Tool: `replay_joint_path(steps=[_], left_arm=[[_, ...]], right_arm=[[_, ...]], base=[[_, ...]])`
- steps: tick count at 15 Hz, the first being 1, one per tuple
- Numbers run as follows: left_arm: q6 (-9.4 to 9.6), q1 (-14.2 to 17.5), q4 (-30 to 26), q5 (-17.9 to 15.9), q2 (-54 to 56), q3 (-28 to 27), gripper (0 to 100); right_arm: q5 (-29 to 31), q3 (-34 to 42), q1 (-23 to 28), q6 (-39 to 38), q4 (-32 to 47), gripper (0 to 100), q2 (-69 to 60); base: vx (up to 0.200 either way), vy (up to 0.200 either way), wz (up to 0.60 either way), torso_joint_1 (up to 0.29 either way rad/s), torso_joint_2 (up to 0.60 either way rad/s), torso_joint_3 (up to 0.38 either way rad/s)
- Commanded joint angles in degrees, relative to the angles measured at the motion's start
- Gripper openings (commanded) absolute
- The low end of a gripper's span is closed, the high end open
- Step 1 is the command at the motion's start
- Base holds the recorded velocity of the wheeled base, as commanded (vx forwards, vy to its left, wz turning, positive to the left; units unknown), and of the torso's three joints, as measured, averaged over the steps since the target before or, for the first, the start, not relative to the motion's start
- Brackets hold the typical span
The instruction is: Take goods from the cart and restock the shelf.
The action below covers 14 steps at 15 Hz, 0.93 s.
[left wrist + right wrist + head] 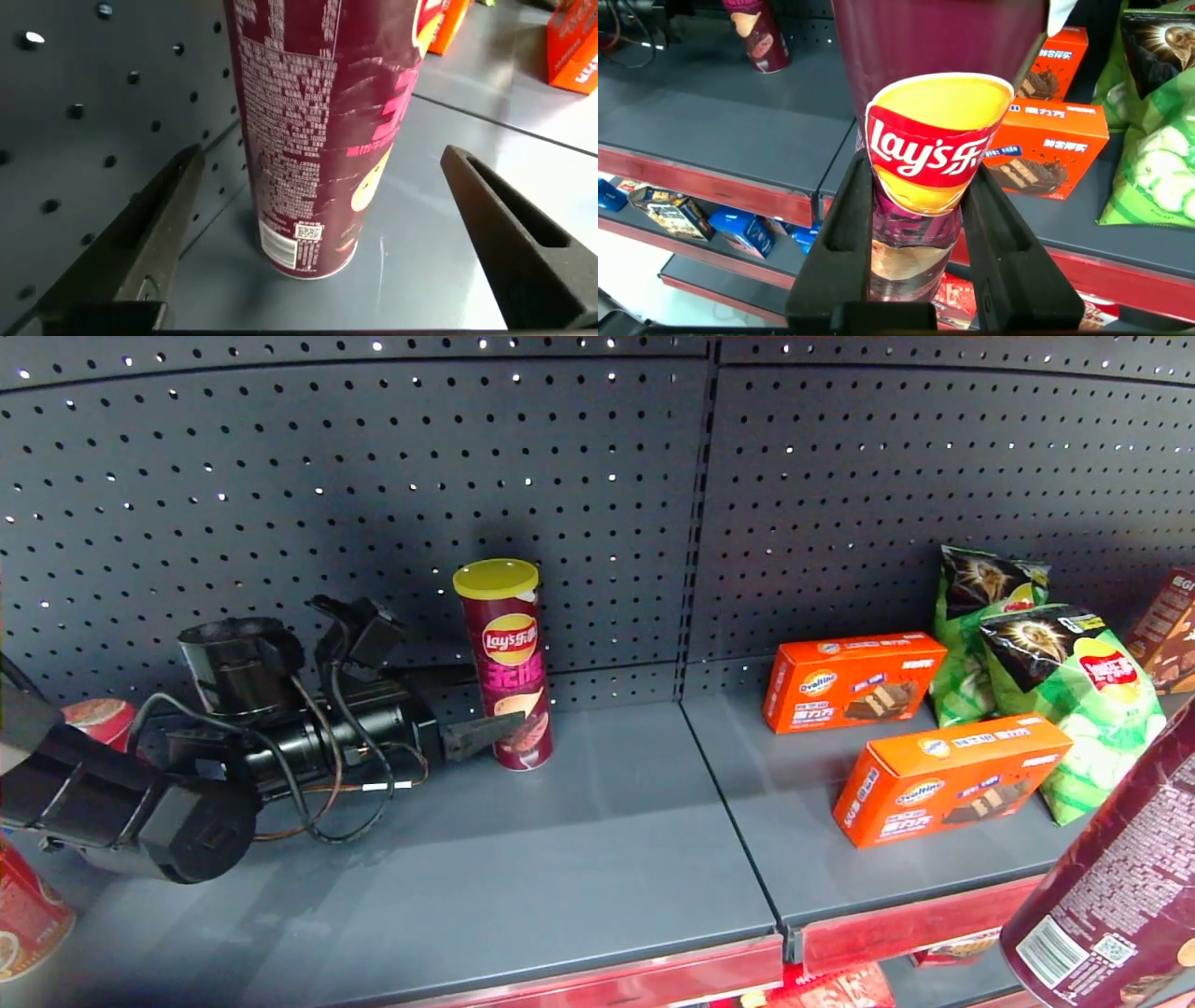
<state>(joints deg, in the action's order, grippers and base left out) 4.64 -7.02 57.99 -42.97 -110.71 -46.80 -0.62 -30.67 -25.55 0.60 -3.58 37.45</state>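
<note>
The right gripper (924, 224) is clamped on a maroon chip can (938, 168). The can is held tilted out in front of the shelf's right end. Its label has a red-and-yellow round logo, and its side carries fine print, a barcode and a square code.

On the grey shelf (560, 859), the near orange box (952, 779) lies slantwise by the front edge. A second orange box (850, 681) lies behind it. Both show a small oval logo and a picture of wafer bars. Two green chip bags (1074, 700) lean beside them, towards the right.

Further left, the left gripper (322, 159) lies level over the shelf. Its fingers (159, 224) stand wide apart, one either side of a standing chip can (509, 663), and neither touches it. This can is upright with a yellow lid. It has the same round logo and a barcode near its base, and it stands close to the grey pegboard back (373, 476).
</note>
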Motion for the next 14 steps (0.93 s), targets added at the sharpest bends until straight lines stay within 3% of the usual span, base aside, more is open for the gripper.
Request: replay_joint_path(steps=[1,8,14], left_arm=[[0.01,-0.01,0.02,-0.62,-0.82,-0.57,100],[-0.25,-0.98,-0.77,-1.24,-4.69,-6.99,100],[-0.87,-1.94,-0.86,-1.24,-6.09,-8.04,100]], right_arm=[[-0.08,0.00,-0.02,0.02,-0.02,0,0.08],[-0.17,0.17,-0.02,0.02,-0.11,0,0.08],[-0.17,0.26,-0.11,0.02,-0.11,0,0.08]], base=[[0.000,0.000,0.00,0.000,0.00,0.000],[0.000,0.000,0.00,0.000,0.00,0.000],[0.000,0.000,0.00,0.000,0.00,0.000]])
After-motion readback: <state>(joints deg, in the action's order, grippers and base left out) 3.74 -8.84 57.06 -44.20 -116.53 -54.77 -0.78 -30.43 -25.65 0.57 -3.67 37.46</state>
